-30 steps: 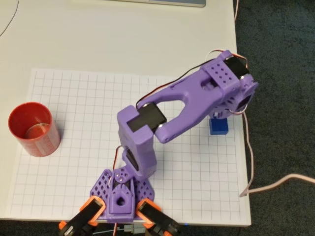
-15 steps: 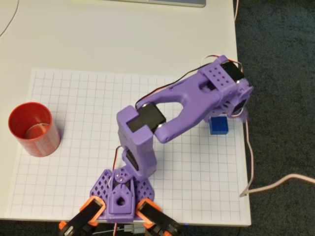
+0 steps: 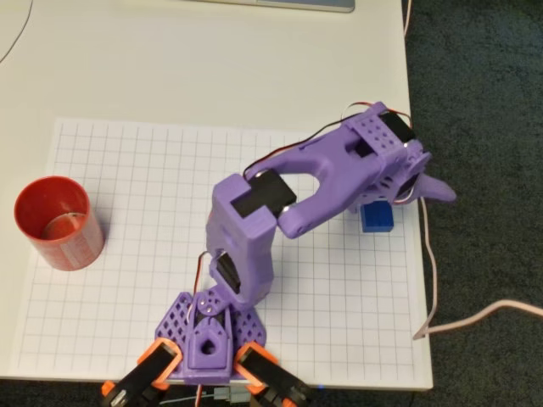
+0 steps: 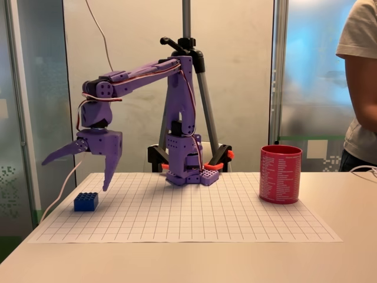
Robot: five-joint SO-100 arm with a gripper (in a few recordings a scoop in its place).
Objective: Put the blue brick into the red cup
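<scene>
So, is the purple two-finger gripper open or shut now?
Open: in the fixed view the purple two-finger gripper has its fingers spread wide above the small blue brick.

Glossy plastic red cup [image 4: 281, 174], matt paper grid sheet [image 4: 194, 215]

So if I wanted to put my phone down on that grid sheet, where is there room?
The wide stretch between the red cup and the arm's base is bare. It's crowded around the blue brick, where the open gripper hangs.

End effector [image 4: 79, 168] gapes above blue brick [image 4: 86, 201]; red cup [image 4: 281, 174] well apart.
</scene>
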